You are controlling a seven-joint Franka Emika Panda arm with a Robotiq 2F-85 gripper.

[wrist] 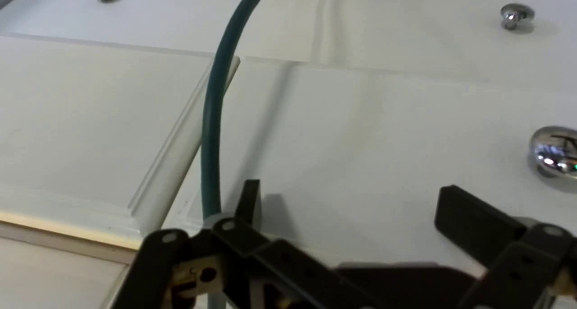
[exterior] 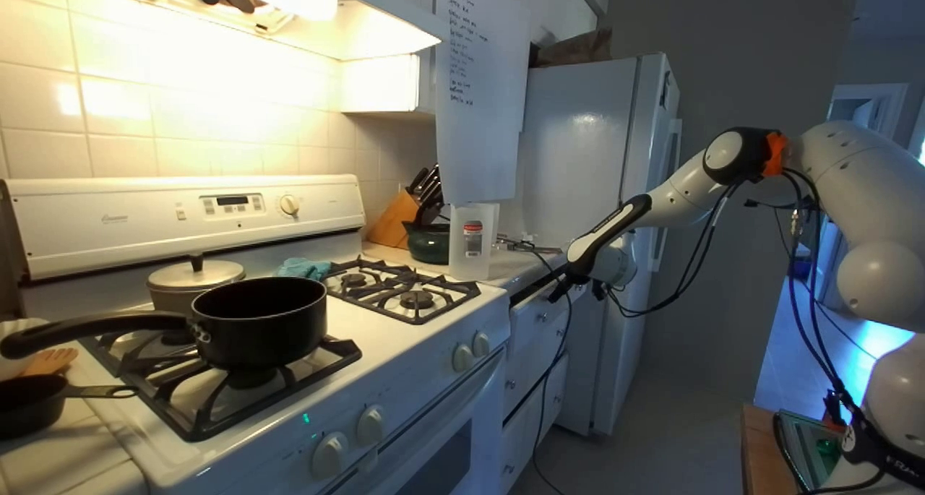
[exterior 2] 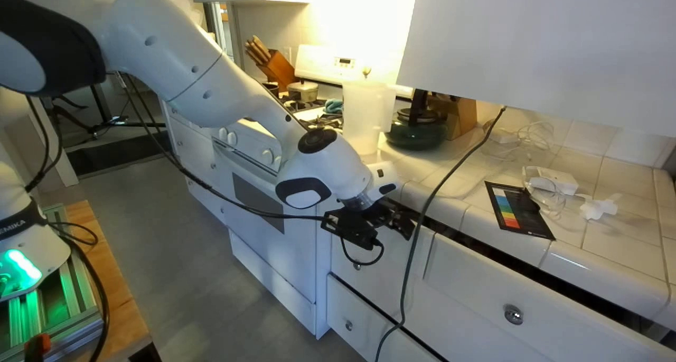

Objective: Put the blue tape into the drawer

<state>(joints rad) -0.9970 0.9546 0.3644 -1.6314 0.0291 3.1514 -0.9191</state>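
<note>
The gripper (wrist: 349, 198) has its fingers well apart, plainest in the wrist view. Near it is the white drawer (exterior 2: 475, 282), a dark gap above its front; where the blue tape lies, I can't tell. The base (exterior 2: 45, 241) reads "EMIKA". Only an exterior view gives me handwriting on the hanging sheet (exterior: 480, 141), too small to read.

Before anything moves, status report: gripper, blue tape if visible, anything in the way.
Gripper open, empty. Blue tape not visible. Wide drawer looks slightly open; cable hanging close by could snag.

Chrome knobs (wrist: 555, 151) — three (wrist view); hand (wrist: 350, 198) — one.
</note>
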